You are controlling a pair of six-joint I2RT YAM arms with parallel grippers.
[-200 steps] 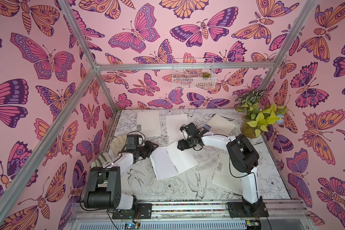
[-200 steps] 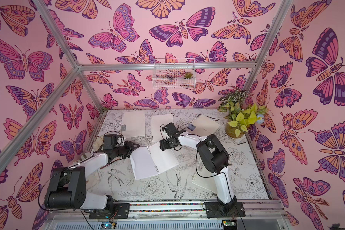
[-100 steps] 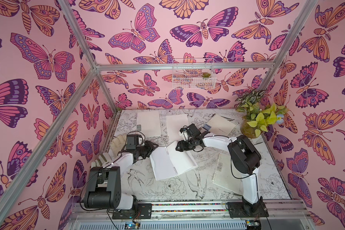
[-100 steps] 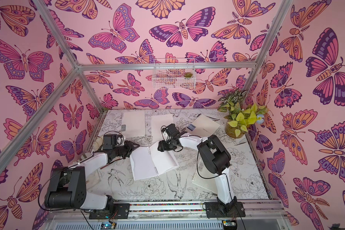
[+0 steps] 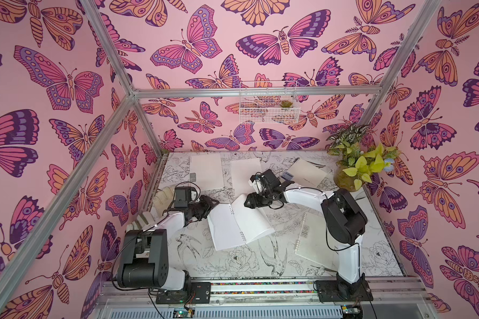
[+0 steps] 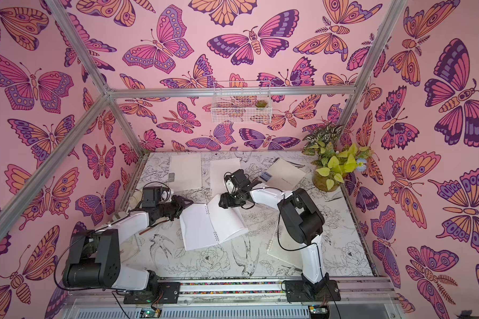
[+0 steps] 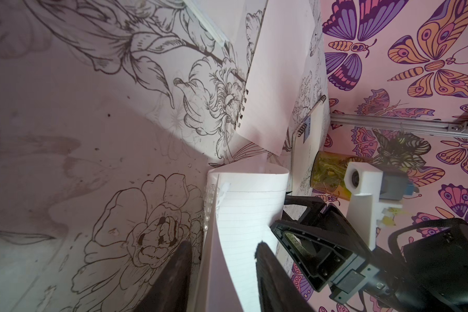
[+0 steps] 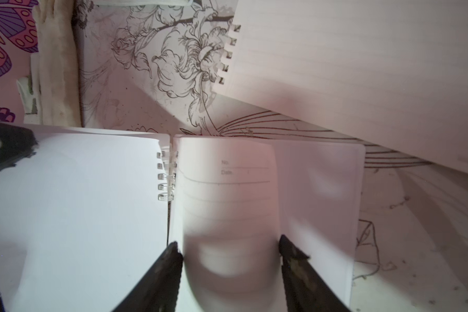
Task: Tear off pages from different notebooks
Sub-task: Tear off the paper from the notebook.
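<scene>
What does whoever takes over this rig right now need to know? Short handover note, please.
Left gripper: open, fingers astride the far edge of the left leaf of the open white ring-bound notebook mid-table.
Right gripper: open, jaws either side of the lined right-hand page, which bows up between them; no firm grip visible.
Done: one loose white lined sheet with a punched edge lies at the back.
Left: that right-hand page is still bound. Closed: the off-white notebook with grey label back-left, the black-spiral notebook with blue CAMP label back-right, the plain off-white notebook front-right.
</scene>
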